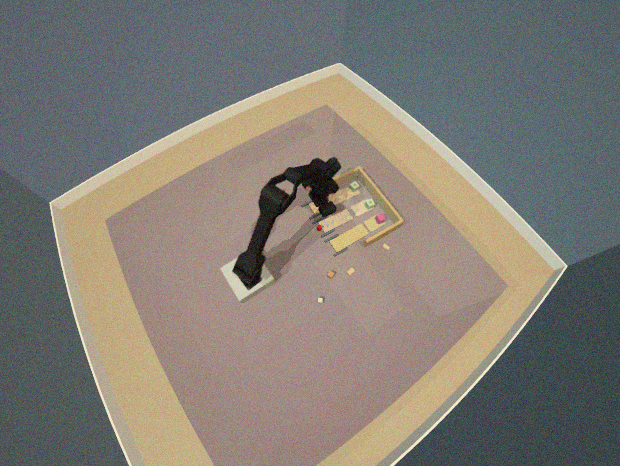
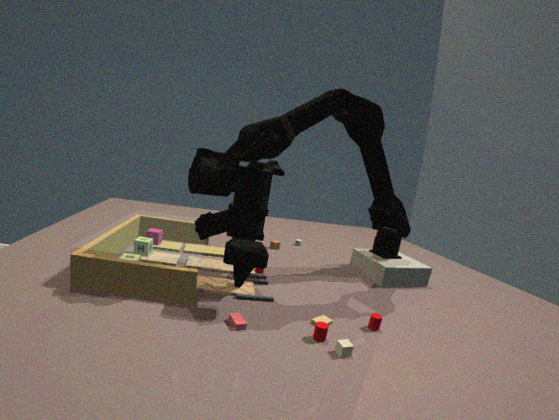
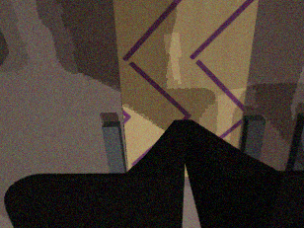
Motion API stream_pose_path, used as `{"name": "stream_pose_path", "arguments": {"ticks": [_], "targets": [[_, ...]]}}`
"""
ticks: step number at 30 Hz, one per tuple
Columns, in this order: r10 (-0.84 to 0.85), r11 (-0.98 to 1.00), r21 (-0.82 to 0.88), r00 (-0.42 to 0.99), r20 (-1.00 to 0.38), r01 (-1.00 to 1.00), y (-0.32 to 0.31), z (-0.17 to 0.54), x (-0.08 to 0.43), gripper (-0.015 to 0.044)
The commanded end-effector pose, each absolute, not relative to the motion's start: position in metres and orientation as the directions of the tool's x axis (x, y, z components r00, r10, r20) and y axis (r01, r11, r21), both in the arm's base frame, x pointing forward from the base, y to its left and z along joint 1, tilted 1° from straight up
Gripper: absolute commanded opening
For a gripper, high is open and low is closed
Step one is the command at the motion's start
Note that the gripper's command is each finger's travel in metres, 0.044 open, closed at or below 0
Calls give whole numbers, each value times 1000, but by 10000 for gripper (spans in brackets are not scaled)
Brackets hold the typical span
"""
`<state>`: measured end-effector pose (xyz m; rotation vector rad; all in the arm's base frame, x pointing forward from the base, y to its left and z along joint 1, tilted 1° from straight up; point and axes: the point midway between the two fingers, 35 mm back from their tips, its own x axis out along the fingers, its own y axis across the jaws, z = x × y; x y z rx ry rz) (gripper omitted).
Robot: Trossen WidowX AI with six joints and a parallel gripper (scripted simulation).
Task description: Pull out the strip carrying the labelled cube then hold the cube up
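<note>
My gripper [image 2: 238, 284] [image 3: 182, 128] is shut and empty, pointing down low over the front part of the strip with purple zigzag lines [image 3: 158, 38] [image 2: 246, 287]. That strip shows no gap where it is visible; the arm hides part of it. A green cube [image 1: 354, 185] [image 2: 130, 257] is at its far end. The middle, speckled strip [image 1: 335, 220] [image 2: 207, 263] has a gap across it; a green cube marked H [image 1: 369, 202] [image 2: 142, 246] stands on its rear piece. The yellow strip [image 1: 349, 237] also has a gap, with a pink cube [image 1: 380, 217] [image 2: 154, 235] on its rear piece.
A wooden wall [image 1: 385, 195] [image 2: 135, 279] surrounds the rear of the strips. Dark rails [image 2: 255, 297] [image 3: 114, 147] [image 3: 253, 134] flank their front ends. A red cylinder [image 1: 319, 227] stands by the middle strip's front. Red cylinders [image 2: 320, 332] [image 2: 375, 322] and a pink block [image 2: 237, 321] lie outside.
</note>
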<state>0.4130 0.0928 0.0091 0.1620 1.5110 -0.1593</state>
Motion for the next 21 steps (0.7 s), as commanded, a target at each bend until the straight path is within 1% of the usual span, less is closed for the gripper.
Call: {"name": "stream_pose_path", "arguments": {"ticks": [1, 21], "targets": [[-2, 978, 9, 50, -999, 208, 93, 6, 412, 0], [-1, 978, 9, 49, -999, 208, 94, 4, 408, 0]]}}
